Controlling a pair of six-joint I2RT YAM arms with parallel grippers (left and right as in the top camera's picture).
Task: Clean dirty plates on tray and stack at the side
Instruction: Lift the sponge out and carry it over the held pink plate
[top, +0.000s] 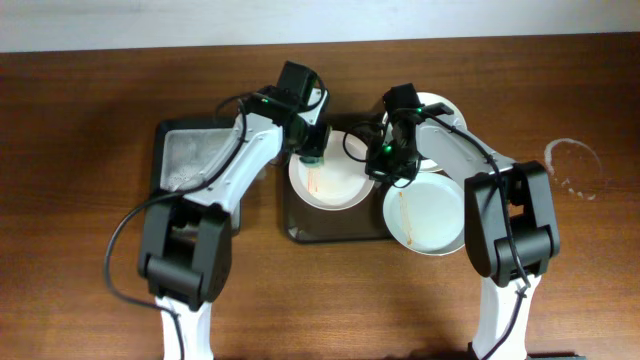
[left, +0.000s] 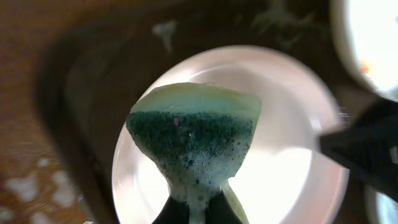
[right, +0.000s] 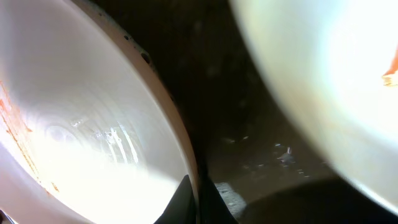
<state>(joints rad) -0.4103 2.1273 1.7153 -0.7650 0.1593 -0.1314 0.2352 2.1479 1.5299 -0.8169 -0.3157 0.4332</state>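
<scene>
Sponge (left: 194, 140) squeezed in left gripper (left: 198, 210), over plate (left: 283, 124) — right gripper (right: 198, 200) nips rim, tips cropped at btm.

Brown wooden table (top: 80, 200), smaller dark tray with grey soapy inside (top: 187, 155) toward its left, foamy green-and-yellow sponge (left: 193, 140), faint white ring mark (top: 573, 167) at right.

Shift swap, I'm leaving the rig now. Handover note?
Left claw: shut on soapy green-yellow sponge, over the smeared round white plate in the large dark rectangular tray.
Right claw: seems pinched on that plate's rim.
Second white plate with orange streak sits at the tray's right edge; third white plate behind it.
Done: nothing stacked. Left: scrub all three, stack aside.
</scene>
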